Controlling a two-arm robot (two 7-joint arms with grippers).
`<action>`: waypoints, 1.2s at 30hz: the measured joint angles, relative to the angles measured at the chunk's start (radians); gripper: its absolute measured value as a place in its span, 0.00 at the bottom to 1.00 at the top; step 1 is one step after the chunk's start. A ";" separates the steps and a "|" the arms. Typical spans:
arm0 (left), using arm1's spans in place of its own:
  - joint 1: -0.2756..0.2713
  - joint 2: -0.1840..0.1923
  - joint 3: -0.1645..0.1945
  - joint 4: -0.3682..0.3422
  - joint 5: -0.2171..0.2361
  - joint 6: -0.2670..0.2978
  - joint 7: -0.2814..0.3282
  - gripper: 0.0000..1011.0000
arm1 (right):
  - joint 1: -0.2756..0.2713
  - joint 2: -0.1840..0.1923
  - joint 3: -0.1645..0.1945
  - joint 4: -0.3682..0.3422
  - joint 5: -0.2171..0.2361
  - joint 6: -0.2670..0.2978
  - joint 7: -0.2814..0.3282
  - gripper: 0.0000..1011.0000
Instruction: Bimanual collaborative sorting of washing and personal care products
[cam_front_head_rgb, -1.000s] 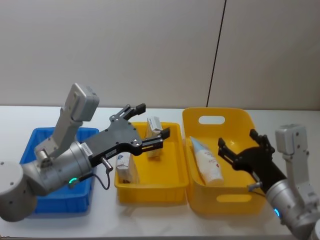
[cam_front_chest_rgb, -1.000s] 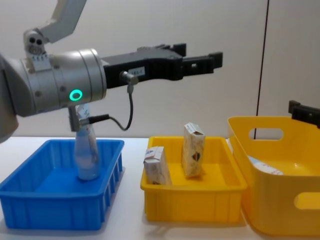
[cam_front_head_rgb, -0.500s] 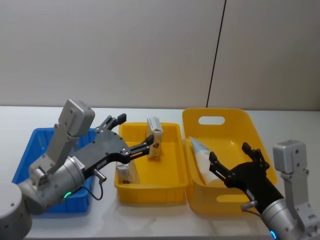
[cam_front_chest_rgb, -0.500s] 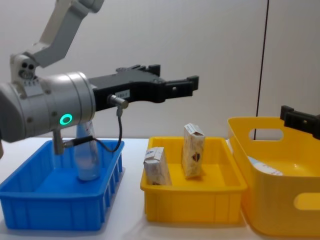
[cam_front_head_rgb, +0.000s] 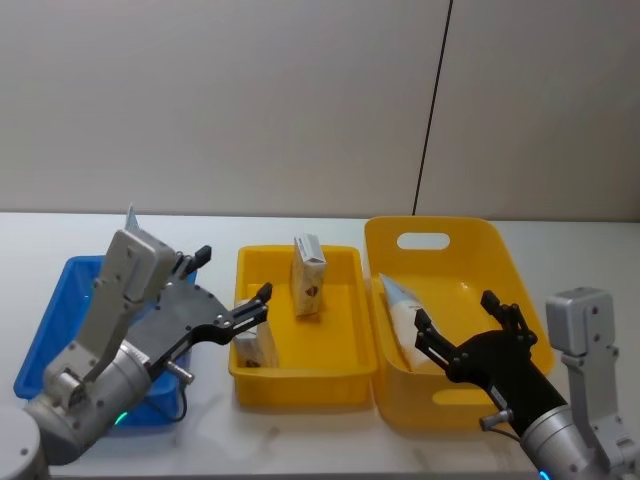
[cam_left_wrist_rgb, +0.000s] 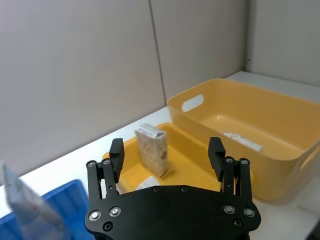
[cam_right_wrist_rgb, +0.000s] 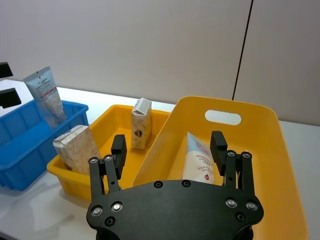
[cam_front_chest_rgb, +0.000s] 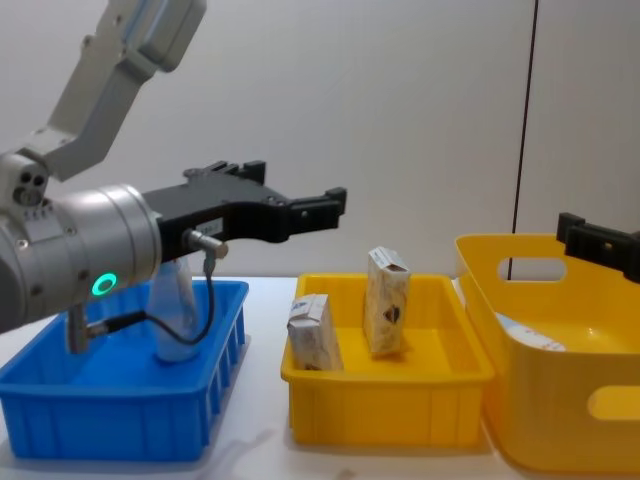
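Head view has the left hand (cam_front_head_rgb: 234, 272) hanging with its fingers spread wide and nothing between them. Just under its right fingertip a short carton (cam_front_head_rgb: 255, 345) leans in the small yellow tray (cam_front_head_rgb: 300, 377). A taller carton (cam_front_head_rgb: 309, 275) stands upright farther ahead of the hand in the same tray. To the hand's left, the blue bin (cam_front_head_rgb: 60, 290) holds a white tube (cam_right_wrist_rgb: 45, 95) standing with its crimped end up. The right hand (cam_front_head_rgb: 455, 310) is also wide open and empty, hovering over the near part of the large yellow bin (cam_front_head_rgb: 480, 230). A second white tube (cam_front_head_rgb: 400, 300) lies in this bin just ahead of that hand's left finger, along the bin's left wall. All three containers rest on the white bench (cam_front_head_rgb: 570, 250).
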 joint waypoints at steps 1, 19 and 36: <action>0.010 0.003 -0.001 -0.007 0.008 0.002 0.021 0.99 | 0.000 0.000 0.000 0.000 0.000 0.000 0.000 0.99; 0.109 0.031 -0.010 -0.082 0.088 0.019 0.231 0.99 | 0.000 0.000 0.000 0.000 0.000 0.000 0.000 0.99; 0.120 0.034 -0.010 -0.090 0.098 0.021 0.257 0.99 | 0.017 -0.007 -0.004 0.020 -0.006 -0.001 0.013 0.99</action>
